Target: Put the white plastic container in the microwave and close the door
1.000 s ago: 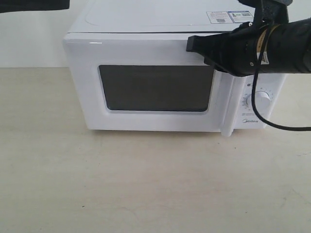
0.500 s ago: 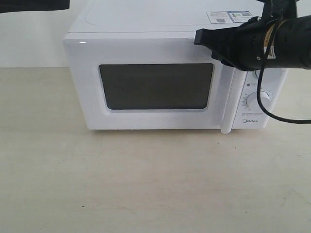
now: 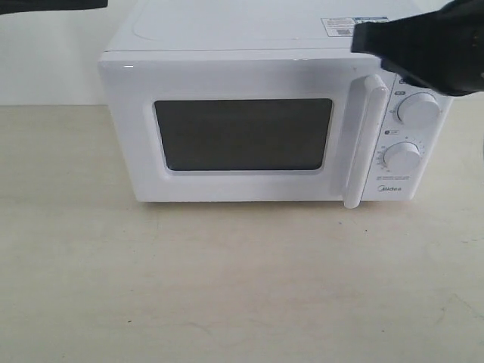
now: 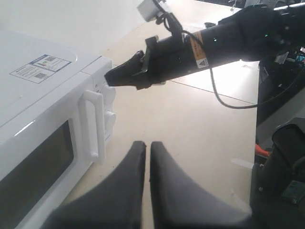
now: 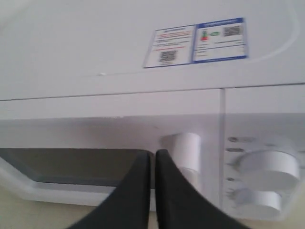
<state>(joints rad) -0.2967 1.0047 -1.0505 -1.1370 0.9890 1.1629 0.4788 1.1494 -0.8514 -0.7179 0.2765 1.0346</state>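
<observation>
Black right pincer (image 4: 109, 77), orange-labelled arm (image 4: 233, 31)

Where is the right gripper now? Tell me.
Exterior view, upper right: the right gripper, shut, hangs in front of the microwave's top right corner, near the top of the door handle and the upper dial.

right arm (image 3: 442, 45): seen stretched in level from the right of the exterior view | right gripper (image 5: 153, 158): fingers pressed together | left gripper (image 4: 148, 148): fingers set together, only a thin slit seen | left arm (image 3: 45, 4): glimpsed at upper left edge
</observation>
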